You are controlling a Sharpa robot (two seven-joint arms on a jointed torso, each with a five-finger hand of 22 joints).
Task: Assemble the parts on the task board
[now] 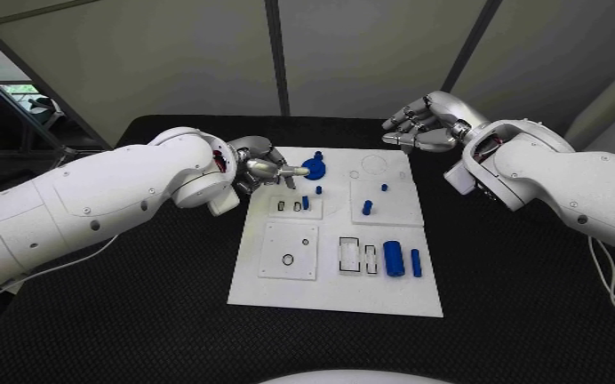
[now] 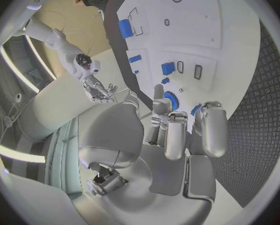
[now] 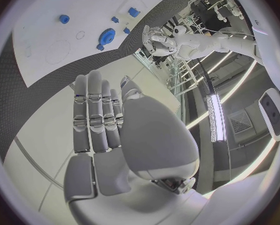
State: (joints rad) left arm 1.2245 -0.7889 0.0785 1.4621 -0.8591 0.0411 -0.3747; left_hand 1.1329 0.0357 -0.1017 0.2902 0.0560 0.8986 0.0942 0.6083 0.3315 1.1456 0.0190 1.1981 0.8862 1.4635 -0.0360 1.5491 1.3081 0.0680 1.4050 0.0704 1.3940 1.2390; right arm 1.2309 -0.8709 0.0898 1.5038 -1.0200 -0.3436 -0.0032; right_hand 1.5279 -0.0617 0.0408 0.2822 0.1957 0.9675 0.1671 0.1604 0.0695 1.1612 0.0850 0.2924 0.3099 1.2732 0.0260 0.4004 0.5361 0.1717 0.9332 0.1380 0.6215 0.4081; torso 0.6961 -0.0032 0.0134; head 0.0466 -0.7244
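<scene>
Left hand (image 1: 263,171): beside the gear (image 1: 316,170) on the board (image 1: 336,291); grip unclear
Right hand (image 1: 429,124): fingers apart, empty, beyond the board
Writing: unreadable

A black table (image 1: 141,313) with a finely textured top sits below grey wall panels (image 1: 167,46), which rise just behind the table's far edge.

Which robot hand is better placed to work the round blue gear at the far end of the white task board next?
Probably the left. The left robot hand has its fingertips right at the round blue gear on the white task board. The right robot hand hovers beyond the board's far right corner, fingers apart, holding nothing.
</scene>
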